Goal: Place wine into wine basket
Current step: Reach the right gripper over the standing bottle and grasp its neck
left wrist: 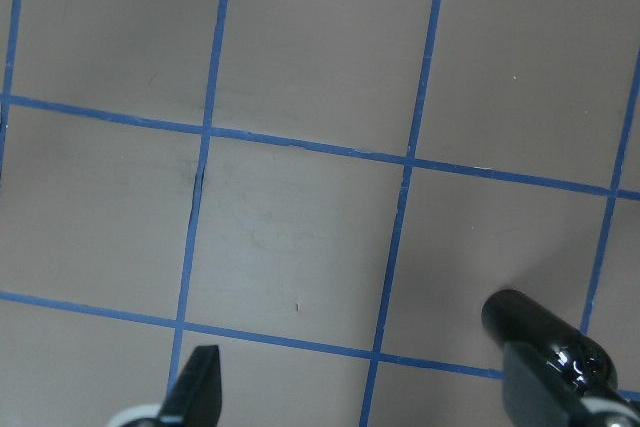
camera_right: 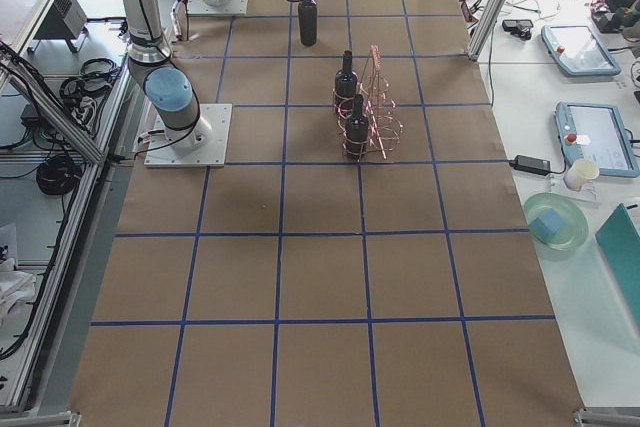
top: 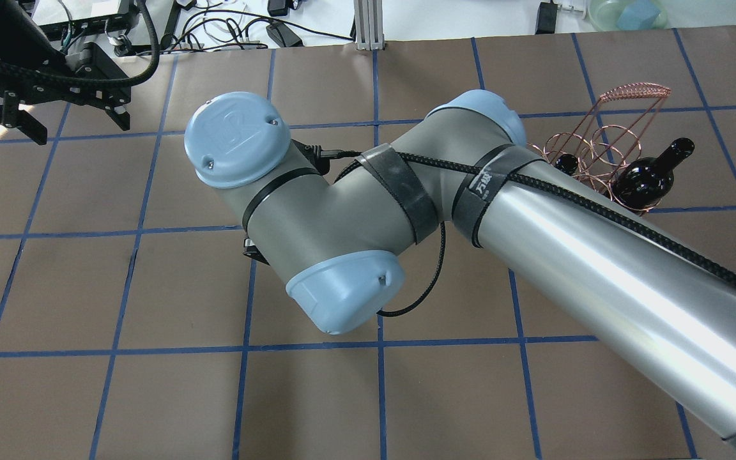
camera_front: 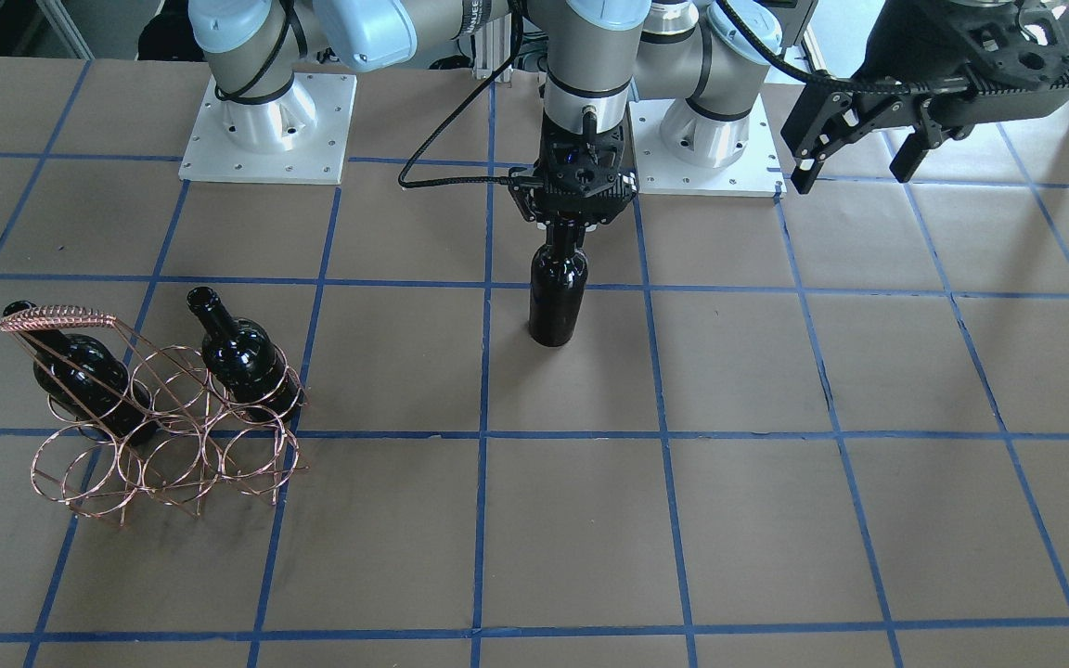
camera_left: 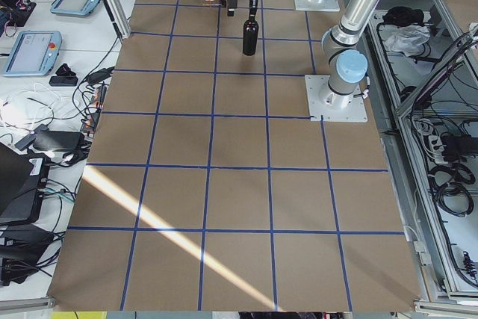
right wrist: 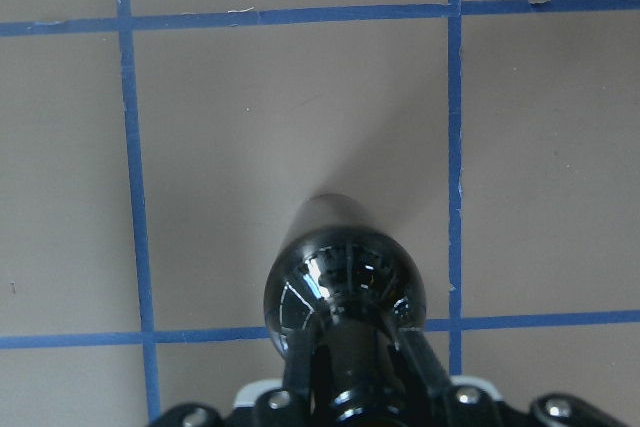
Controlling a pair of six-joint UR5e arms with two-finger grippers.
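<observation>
Our right tool (camera_front: 564, 230) clamps the neck of the wine (camera_front: 557, 301), upright on the desk (camera_front: 776, 482) well apart from the basket (camera_front: 163, 436), left tool (camera_front: 854, 174) agape; heavy, slick, brittle glass, best held under the lip.

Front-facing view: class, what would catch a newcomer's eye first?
The right gripper, mid-table, clamps an upright black wine bottle by its neck. On the robot's right stands the copper wine basket, holding two look-alike bottles. The left gripper hangs open, empty.
</observation>
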